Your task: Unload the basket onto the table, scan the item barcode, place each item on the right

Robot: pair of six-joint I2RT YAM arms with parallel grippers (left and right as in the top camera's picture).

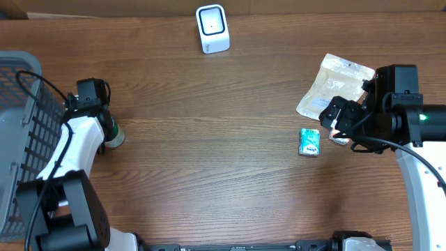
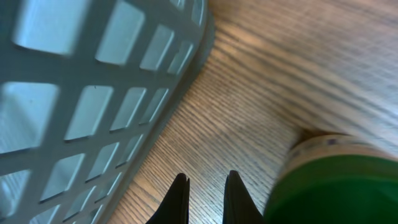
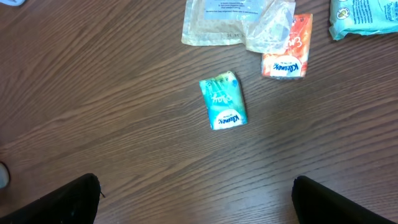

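Note:
A white barcode scanner stands at the back middle of the table. A small green tissue pack lies flat on the wood. An orange tissue pack and a clear pouch lie just beyond it. My right gripper hovers over these items, open wide and empty, with the green pack ahead of its fingers. My left gripper is shut on nothing, low over the table between the basket and a green round container.
A grey slatted basket fills the left edge of the table, close to the left arm. A teal packet lies at the far right past the orange pack.

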